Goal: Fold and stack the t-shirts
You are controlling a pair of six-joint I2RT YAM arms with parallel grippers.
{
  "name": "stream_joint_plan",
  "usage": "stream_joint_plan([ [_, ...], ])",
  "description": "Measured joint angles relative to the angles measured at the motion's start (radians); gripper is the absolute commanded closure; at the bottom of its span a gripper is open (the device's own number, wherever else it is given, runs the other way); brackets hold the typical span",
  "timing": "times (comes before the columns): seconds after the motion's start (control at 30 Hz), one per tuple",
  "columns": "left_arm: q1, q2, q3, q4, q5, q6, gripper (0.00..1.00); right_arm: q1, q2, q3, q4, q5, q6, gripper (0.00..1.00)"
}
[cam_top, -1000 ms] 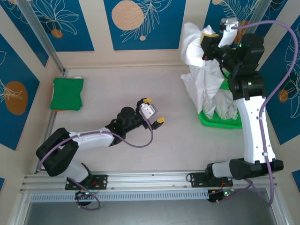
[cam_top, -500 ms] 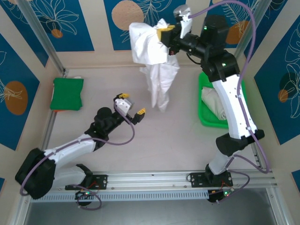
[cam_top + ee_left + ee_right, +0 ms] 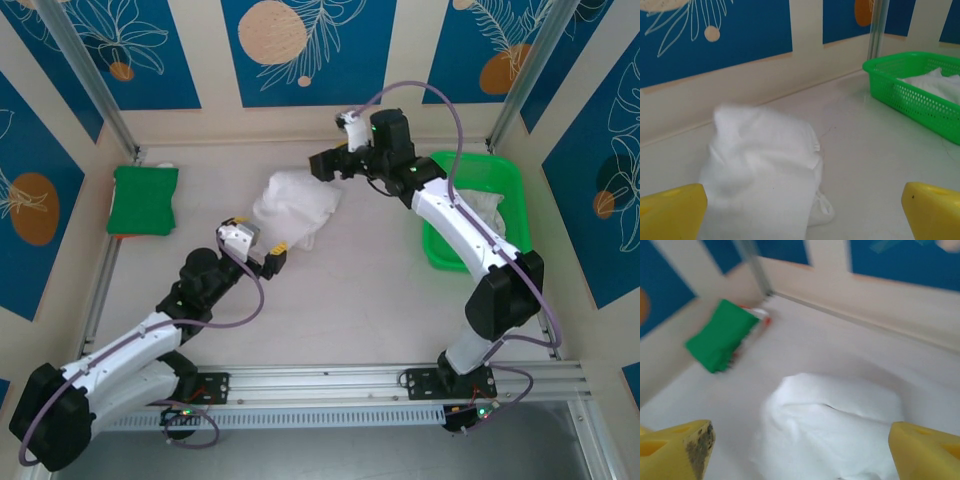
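Lying in a crumpled heap near the middle of the table point(image 3: 380, 290), the t-shirt point(image 3: 293, 205) is offering neither arm a clear hem or sleeve to take. Both pairs of fingers are standing wide open and holding nothing. The left gripper point(image 3: 262, 240) is sitting just in front of the heap, and the right gripper point(image 3: 322, 166) is hovering beside its far edge.

The main risk, as I am judging it, is a blind pinch. With the folds bunching over one another, a closing gripper is likely to be catching several layers at once, so the shirt would be coming up as a lump rather than opening flat. The two grippers are also working close together from opposite sides of one small heap, so a reach to its middle is risking a knock between them. Dragging the soft cotton across the table could be twisting it further.

Nothing is standing between either gripper and the heap. Off to the right, the green tray point(image 3: 437, 255) is holding a second t-shirt point(image 3: 490, 212). The right arm is running along the tray's near side, so a wide swing may be clipping its rim. A folded green cloth point(image 3: 143, 198) is lying well apart by the left wall.
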Motion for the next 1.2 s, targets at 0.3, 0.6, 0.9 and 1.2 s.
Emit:
stream_joint_plan([
  [0.3,0.0,0.145,0.009,0.019,0.005,-0.035,0.0,-0.207,0.053,-0.204,-0.039,0.199,0.274,0.12],
  [0.6,0.001,0.156,0.028,0.036,-0.014,-0.069,0.0,-0.212,0.217,-0.246,-0.088,0.33,0.385,0.14],
  [0.9,0.003,0.154,0.029,0.013,-0.067,-0.093,0.0,-0.267,0.22,-0.28,-0.085,0.43,0.414,0.14],
  [1.2,0.037,0.15,0.03,-0.001,-0.096,-0.155,0.0,-0.323,0.187,-0.317,-0.085,0.454,0.397,0.13],
])
